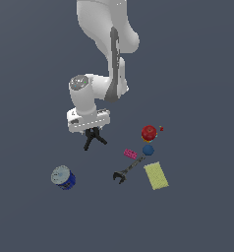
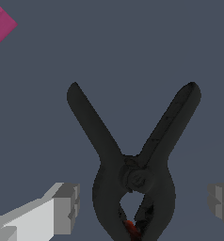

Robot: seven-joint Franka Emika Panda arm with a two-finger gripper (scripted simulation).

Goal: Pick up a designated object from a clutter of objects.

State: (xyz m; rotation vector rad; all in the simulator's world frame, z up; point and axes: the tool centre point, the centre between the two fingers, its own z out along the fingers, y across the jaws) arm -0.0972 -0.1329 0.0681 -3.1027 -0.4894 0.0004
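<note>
Clamp lay on the worktop at centre-left of the exterior frame, directly beneath the fingers, which stood wide open on either side of its pivot body and held nothing. Risk, as judged: closing on the rounded body could squeeze it out sideways. Only the wrist view showed this straddle and the red tip; only the exterior view showed the wrench and can, well apart.

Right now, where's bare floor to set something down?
Free: the stretch between the blue can and the wrench, below the black clamp under the gripper. Crowded: pink brick, red ball, blue ball, yellow block cluster together.
</note>
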